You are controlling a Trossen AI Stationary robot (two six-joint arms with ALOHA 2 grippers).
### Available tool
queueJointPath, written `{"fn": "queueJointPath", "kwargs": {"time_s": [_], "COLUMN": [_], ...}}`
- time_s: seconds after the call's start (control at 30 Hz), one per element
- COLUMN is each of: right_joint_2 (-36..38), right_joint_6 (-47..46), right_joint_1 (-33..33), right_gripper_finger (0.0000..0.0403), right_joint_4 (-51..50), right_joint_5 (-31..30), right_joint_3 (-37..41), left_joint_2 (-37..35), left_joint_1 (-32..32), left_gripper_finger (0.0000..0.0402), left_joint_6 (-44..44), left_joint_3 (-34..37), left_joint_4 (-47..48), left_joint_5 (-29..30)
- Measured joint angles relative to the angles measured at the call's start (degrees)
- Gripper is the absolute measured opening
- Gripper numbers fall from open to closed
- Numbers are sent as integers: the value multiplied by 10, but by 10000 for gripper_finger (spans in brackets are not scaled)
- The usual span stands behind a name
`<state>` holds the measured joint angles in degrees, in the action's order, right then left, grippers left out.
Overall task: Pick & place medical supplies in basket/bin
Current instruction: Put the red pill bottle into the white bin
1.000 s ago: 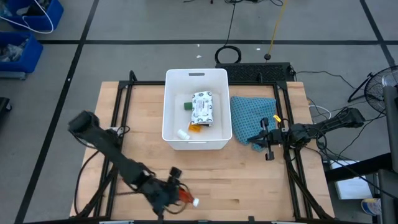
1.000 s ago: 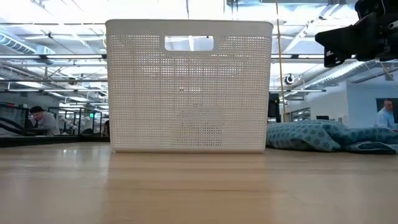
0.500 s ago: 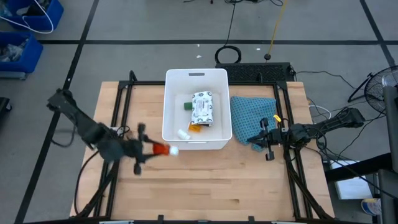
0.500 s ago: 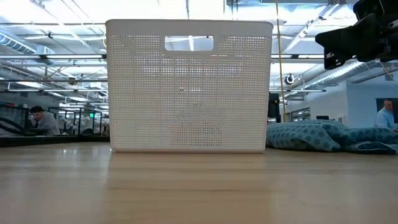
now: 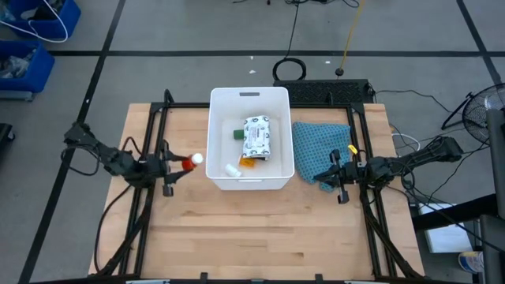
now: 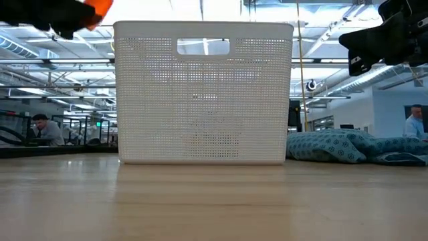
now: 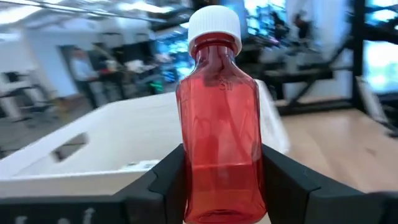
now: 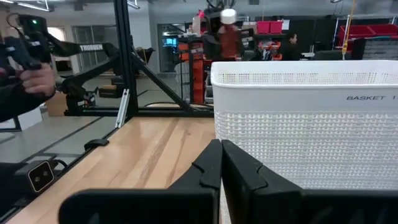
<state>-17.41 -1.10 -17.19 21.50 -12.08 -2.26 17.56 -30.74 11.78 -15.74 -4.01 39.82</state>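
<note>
In the high view the white basket (image 5: 278,118) stands at the table's middle and holds a white printed packet (image 5: 258,136), a green oblong (image 5: 237,134), an orange vial (image 5: 248,163) and a small white cylinder (image 5: 232,169). Just left of the basket's left wall, my left gripper (image 5: 172,166) is shut on the red bottle (image 5: 188,162) with the white cap (image 7: 214,25). The bottle also shows at the upper left of the low view (image 6: 93,10). My right gripper (image 5: 334,172) is shut and waits over the teal cloth (image 5: 316,146), right of the basket. My left gripper pinches the red bottle's lower body (image 7: 217,186) between its two fingers (image 7: 168,183), one on each flat side. The fingers come level from the table's left and lie across the bottle. The bottle is lifted clear of the table, its white cap pointing toward the basket.
The basket's near wall (image 6: 204,94) is tall and perforated, with a handle slot near its rim. The teal cloth (image 6: 354,147) lies crumpled to the right of it. Black frame rails (image 5: 150,150) run along both table sides. People show in the room beyond.
My left gripper has carried the red bottle from the table's near edge toward the far edge and leftward, ending beside the basket's left wall. It has swung round, so the bottle's cap now points at the basket. The bottle has stayed held.
</note>
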Motion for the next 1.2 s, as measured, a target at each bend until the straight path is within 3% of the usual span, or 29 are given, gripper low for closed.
{"fn": "queueJointPath", "kwargs": {"time_s": [0.2, 0.47, 0.6, 0.77, 1.0, 1.2], "right_joint_2": [0, 0, 0, 0, 0, 0], "right_joint_6": [-8, 11, 34, 59, 64, 55], "right_joint_1": [0, 0, 0, 0, 0, 0], "right_gripper_finger": [0, 0, 0, 0, 0, 0], "right_joint_4": [-1, 19, 43, 66, 68, 52], "right_joint_5": [1, 2, 2, 2, 2, 2], "right_joint_3": [0, 0, 0, 0, 0, 0], "left_joint_2": [-45, 29, 135, 319, 591, 727], "left_joint_1": [50, 124, 177, 274, 419, 476], "left_gripper_finger": [153, 161, 155, 157, 157, 149], "left_joint_6": [2, 45, 63, 61, 31, 43], "left_joint_3": [12, -91, -185, -323, -506, -646], "left_joint_4": [-25, -30, -3, 91, 309, 416], "left_joint_5": [46, -41, -78, -179, -336, -404]}}
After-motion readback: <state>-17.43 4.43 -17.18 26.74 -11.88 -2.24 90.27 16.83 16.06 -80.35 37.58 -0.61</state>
